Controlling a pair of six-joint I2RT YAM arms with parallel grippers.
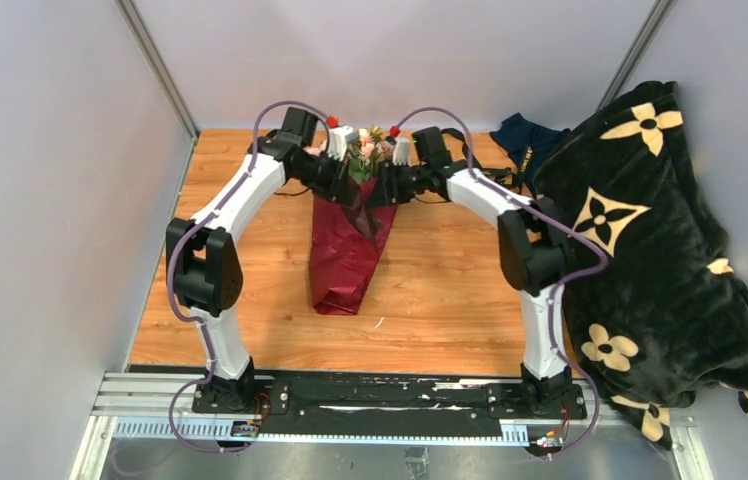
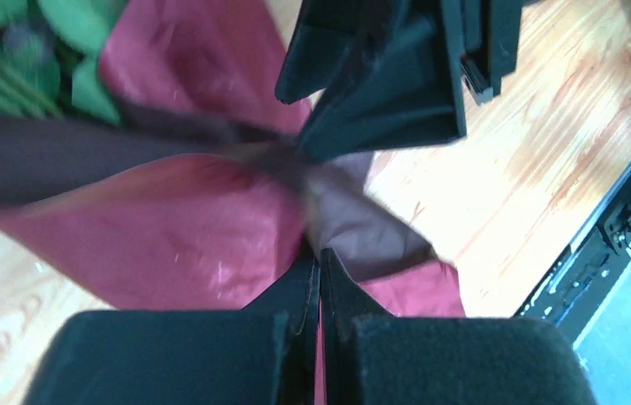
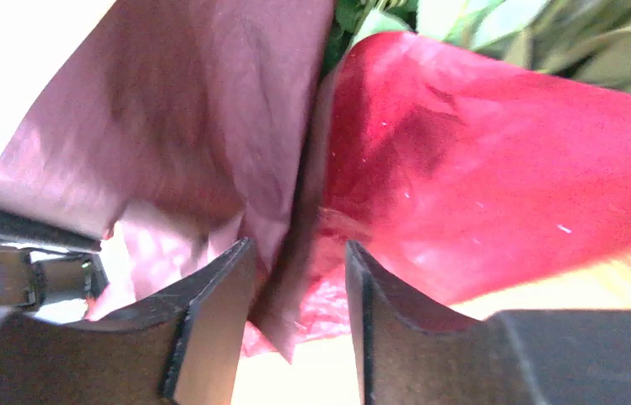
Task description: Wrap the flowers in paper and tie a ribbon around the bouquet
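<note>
One left claw (image 2: 319, 257) on paper (image 2: 186, 236)

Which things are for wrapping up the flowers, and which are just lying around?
For the job:
the flowers
the dark red paper wrapped round them

Just lying about:
the black blanket with cream flowers
the navy cloth

Open tabletop (image 1: 250, 290) lies left of the bouquet (image 1: 350, 250); also right, before the blanket.

Quantities: two grippers, left gripper (image 2: 318, 253) and right gripper (image 3: 298, 249); one paper (image 1: 345, 255); one flower bunch (image 1: 368, 150); one blanket (image 1: 650, 250); one navy cloth (image 1: 528, 140).
</note>
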